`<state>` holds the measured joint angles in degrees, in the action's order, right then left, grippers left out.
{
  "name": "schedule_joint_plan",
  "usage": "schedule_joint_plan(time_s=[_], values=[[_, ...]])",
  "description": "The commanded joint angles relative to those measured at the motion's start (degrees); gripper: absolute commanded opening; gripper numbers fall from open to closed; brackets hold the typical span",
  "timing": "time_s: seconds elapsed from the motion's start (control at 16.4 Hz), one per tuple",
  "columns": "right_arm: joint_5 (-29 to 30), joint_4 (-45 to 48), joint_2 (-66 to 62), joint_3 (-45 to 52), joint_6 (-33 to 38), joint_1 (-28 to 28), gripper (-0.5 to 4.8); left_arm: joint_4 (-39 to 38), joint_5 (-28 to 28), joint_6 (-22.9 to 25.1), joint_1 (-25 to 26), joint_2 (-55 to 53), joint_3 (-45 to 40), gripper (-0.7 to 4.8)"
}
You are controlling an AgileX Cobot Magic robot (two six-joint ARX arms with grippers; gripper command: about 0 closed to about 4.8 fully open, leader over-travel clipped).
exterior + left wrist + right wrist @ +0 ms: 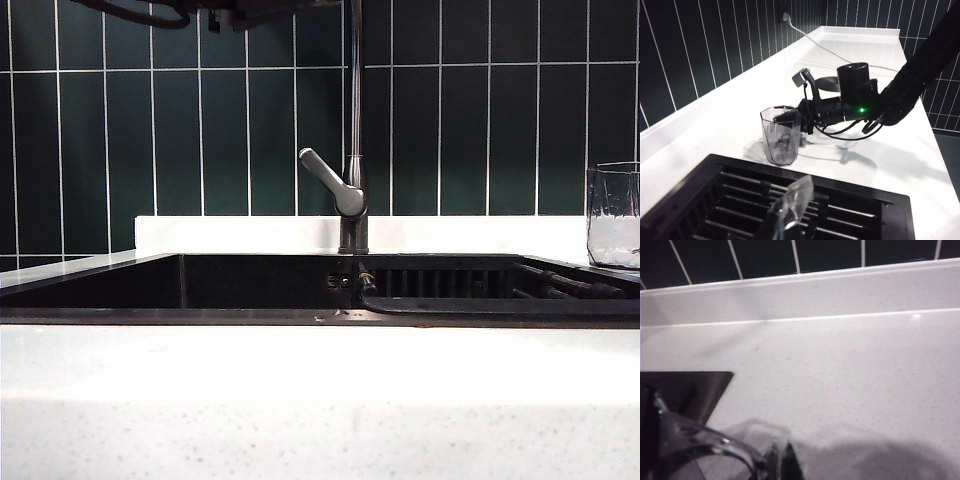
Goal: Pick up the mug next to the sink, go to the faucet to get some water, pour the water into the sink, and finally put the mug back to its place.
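Backdrop, exterior view: dark green wall tiles with pale grout behind a white countertop.
Sink, exterior view: black sink set into the counter, ribbed section to the right; faucet upright at the back rim, grey lever angled up-left.
Mug position, exterior view: mug upright on the counter beside the sink, at the right edge of frame. Neither arm shows clearly here.
Mug handling, left wrist view: mug is clear faceted glass; judged rigid, breakable and slippery, light with no water visible inside. Best hold: across the rim wall, one finger inside and one outside.
Right gripper, left wrist view: right gripper level at the mug's rim, closed on the wall; arm reaches in low over the counter.
Left gripper, left wrist view: left gripper closed, empty, hanging over the ribbed section.
Right wrist view: mug rim up close at the fingertips; white counter and upstand beyond.
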<state>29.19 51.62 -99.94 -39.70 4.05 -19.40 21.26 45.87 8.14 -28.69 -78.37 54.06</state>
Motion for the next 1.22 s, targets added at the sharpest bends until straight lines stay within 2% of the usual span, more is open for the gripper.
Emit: schedule_joint_plan(time_s=[0.06, 1.22], values=[[0.52, 1.40, 0.17, -0.22, 0.24, 0.00, -0.05, 0.70, -0.07, 0.44, -0.07, 0.07, -0.02, -0.06], [-0.79, 1.07, 0.17, -0.20, -1.11, -0.04, 0.00, 0.72, -0.20, 0.46, -0.07, 0.07, -0.02, -0.06]])
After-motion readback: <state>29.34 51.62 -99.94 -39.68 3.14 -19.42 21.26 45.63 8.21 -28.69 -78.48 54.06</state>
